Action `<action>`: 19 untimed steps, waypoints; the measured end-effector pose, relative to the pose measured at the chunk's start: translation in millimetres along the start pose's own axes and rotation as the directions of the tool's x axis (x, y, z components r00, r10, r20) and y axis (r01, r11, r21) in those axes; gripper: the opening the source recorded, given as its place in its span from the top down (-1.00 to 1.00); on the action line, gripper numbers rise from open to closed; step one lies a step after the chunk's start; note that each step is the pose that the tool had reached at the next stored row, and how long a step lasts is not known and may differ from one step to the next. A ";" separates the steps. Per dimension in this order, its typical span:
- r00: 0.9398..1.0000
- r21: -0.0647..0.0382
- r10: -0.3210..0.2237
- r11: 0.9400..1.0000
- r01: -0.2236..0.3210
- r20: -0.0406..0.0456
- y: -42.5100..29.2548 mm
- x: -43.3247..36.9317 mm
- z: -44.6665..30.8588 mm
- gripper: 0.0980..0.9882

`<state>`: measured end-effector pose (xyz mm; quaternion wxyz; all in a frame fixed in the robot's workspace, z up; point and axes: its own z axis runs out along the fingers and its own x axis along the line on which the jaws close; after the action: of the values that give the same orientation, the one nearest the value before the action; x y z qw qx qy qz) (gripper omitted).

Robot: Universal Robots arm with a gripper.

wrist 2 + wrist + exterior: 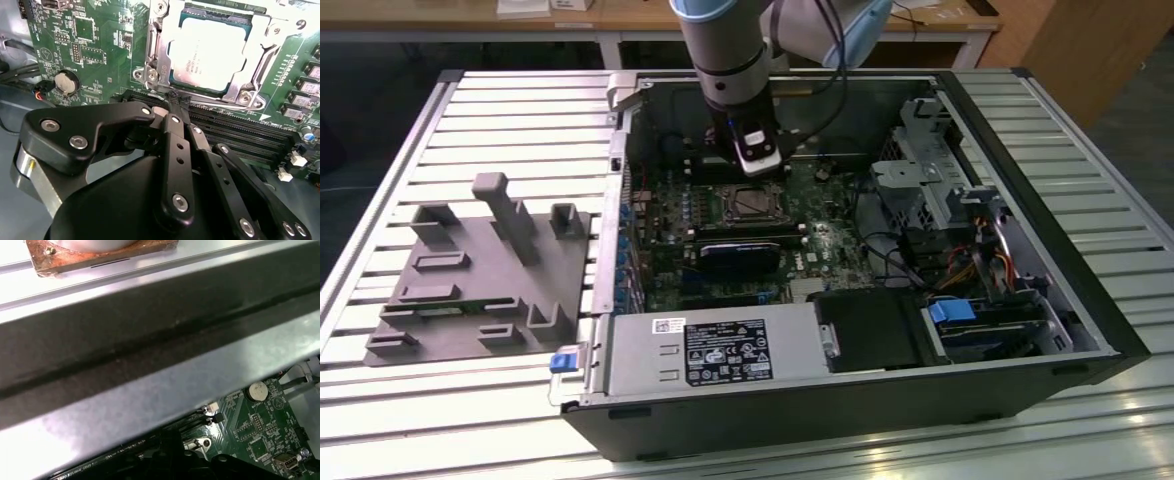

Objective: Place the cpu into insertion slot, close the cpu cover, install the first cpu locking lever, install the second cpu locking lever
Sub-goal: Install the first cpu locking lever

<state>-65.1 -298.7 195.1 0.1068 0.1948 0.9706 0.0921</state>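
Black gripper (175, 101), fingers closed together, at the silver-rimmed square insertion slot (724, 205).
Dull silver square cpu (207, 52) sits inside it, just above centre in the exterior view, thin silvery cpu cover (263, 47) lying over it.

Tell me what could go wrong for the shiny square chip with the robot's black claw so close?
The black gripper sits right at the edge of the thin silvery metal frame cover over the silver-grey square chip; a sideways slip could scrape or bend that frame.
Its tips are close to the long black memory slots and green circuit board, so pushing too low might knock small parts.
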 end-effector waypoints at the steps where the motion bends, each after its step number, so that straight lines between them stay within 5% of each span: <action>1: 1.000 0.001 0.001 1.000 -0.001 0.001 -0.1 0.0 0.3 0.99; 19: 1.000 0.008 0.013 1.000 -0.013 0.006 -0.4 -0.5 4.2 0.99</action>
<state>-63.8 -298.7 191.0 0.1081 0.2019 0.9694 0.0882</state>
